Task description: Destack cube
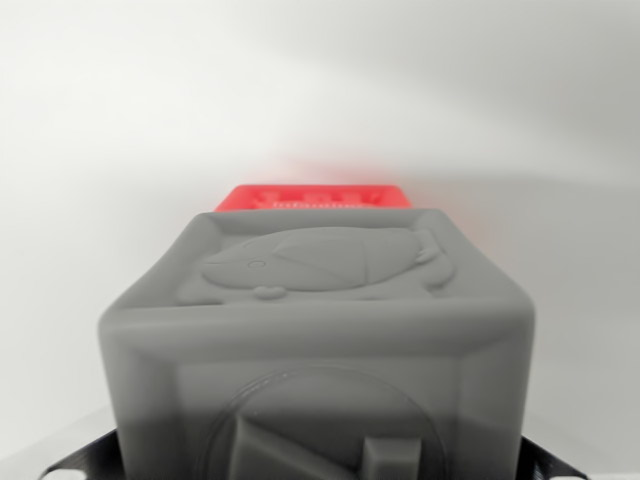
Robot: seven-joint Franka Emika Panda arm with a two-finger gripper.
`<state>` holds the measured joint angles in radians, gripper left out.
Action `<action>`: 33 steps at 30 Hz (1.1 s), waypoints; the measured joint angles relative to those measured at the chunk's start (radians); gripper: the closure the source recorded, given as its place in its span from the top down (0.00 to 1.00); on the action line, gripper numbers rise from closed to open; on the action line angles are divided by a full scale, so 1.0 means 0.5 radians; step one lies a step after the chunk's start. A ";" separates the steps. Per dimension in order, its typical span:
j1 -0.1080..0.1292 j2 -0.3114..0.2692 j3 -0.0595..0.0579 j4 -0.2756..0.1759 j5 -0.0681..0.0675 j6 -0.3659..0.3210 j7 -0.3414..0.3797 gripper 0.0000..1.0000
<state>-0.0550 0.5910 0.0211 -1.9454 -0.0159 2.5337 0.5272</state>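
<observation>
grey cube point(318, 340) filling view, red cube point(316, 196) behind

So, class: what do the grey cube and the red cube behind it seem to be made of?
Grey cube: probably soft matte rubber or foam, judging by rounded edges, no shine and a moulded animal relief. Red cube: likely similar, with embossed marks, but too blurred for certainty.

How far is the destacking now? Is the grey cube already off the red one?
Done: the grey cube fills the wrist view very close to the camera, with black gripper parts at the bottom corners, so it seems grasped. In hand: it appears to be carried, with the red cube only partly visible behind it. Whether they still touch cannot be told. Left: setting the grey cube down and releasing it.
</observation>
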 joint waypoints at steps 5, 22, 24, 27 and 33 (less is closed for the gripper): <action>0.000 -0.026 0.000 -0.004 0.000 -0.019 0.000 0.00; 0.000 -0.143 0.000 -0.017 0.000 -0.121 0.000 0.00; 0.000 -0.161 0.001 -0.018 0.000 -0.137 0.000 0.00; 0.000 -0.187 0.001 -0.019 0.000 -0.163 0.000 0.00; 0.000 -0.250 0.001 -0.019 0.000 -0.223 0.000 0.00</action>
<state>-0.0550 0.4658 0.0218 -1.9550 -0.0158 2.4222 0.5272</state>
